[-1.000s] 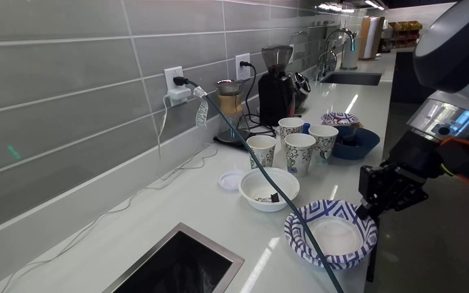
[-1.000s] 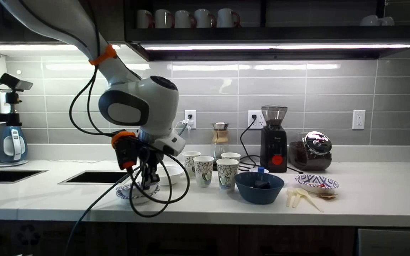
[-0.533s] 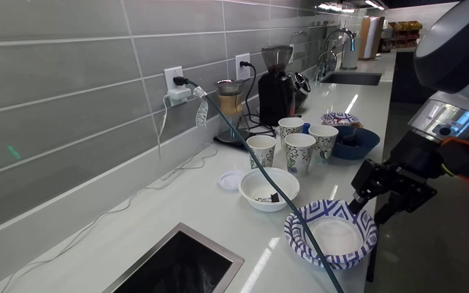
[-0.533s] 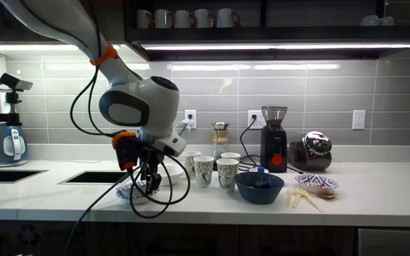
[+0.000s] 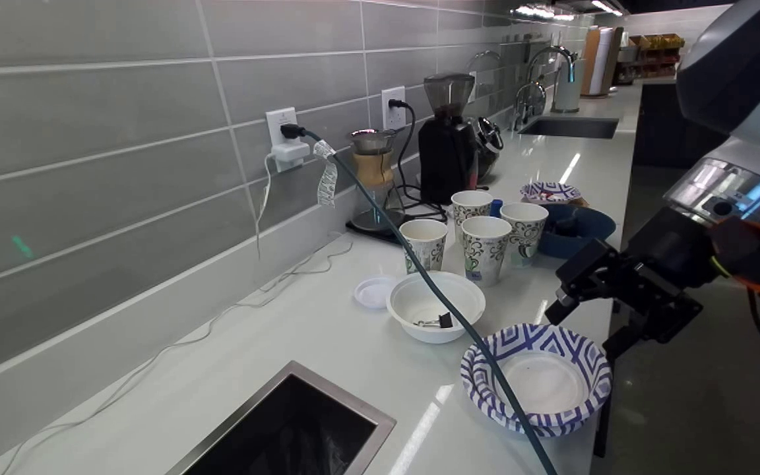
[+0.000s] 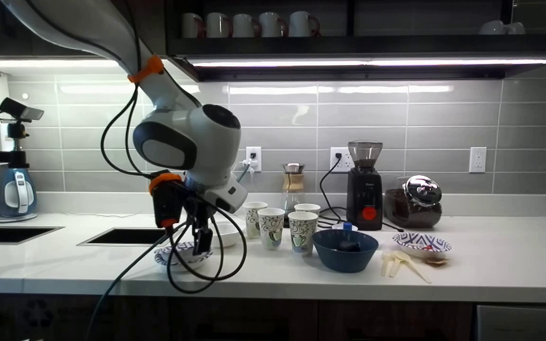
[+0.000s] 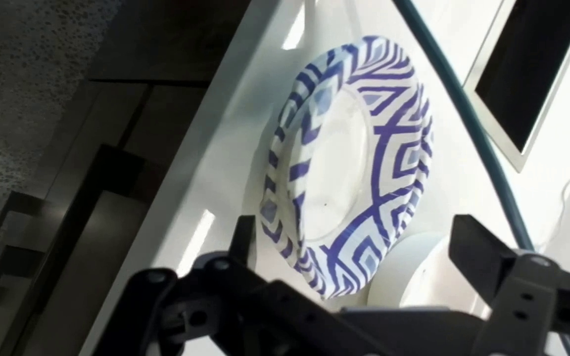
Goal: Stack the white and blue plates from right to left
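Note:
Two white and blue plates with patterned rims sit nested near the counter's front edge. The upper plate (image 7: 337, 173) lies a little askew inside the lower plate, whose rim (image 7: 269, 185) shows along one side in the wrist view. In an exterior view the upper plate's white centre (image 5: 545, 382) faces up, with a cable crossing in front. My gripper (image 5: 586, 328) hovers at the stack's rim, its jaws wide apart. In the wrist view the gripper (image 7: 356, 242) has one finger on either side of the stack's near end, touching neither plate visibly and holding nothing.
A white bowl (image 5: 413, 293) with a binder clip stands beside the stack. Several paper cups (image 6: 271, 229), a dark blue bowl (image 6: 345, 255) and another patterned plate (image 6: 422, 241) holding something red line the counter. A green cable (image 5: 446, 300) hangs across; a sink opening (image 5: 287, 429) lies nearby.
The jaws have parted from the plate rim and spread wide. The gripper has risen slightly and tilted, while the nested plates have stayed where they were.

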Tool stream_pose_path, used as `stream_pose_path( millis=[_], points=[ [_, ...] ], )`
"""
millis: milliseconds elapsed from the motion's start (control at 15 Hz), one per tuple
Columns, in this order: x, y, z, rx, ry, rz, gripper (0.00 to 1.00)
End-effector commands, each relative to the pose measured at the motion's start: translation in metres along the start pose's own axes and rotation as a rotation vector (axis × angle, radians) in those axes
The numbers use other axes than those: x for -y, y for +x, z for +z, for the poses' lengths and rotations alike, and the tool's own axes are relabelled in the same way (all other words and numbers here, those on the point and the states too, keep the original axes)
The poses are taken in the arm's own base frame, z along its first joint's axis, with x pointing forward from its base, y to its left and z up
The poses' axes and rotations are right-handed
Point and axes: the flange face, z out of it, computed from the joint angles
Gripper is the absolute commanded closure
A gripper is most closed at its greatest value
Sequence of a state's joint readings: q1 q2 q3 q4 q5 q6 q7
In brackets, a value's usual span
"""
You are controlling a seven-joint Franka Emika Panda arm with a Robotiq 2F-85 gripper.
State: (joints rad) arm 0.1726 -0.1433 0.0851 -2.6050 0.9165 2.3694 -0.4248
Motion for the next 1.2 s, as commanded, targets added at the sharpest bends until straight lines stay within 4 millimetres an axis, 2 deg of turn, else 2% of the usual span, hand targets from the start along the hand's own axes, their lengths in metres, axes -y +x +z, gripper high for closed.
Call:
stream_pose_path(
  millis=[0,600,933,1133],
  points=[
    [0.002,0.003,-0.003,0.028,0.116,0.031,0.00],
    [-0.020,0.005,0.016,0.061,0.179,0.092,0.00],
    [-0.025,0.007,0.027,0.075,0.171,0.086,0.00],
    [-0.024,0.005,0.025,0.087,0.159,0.088,0.00]
  ],
)
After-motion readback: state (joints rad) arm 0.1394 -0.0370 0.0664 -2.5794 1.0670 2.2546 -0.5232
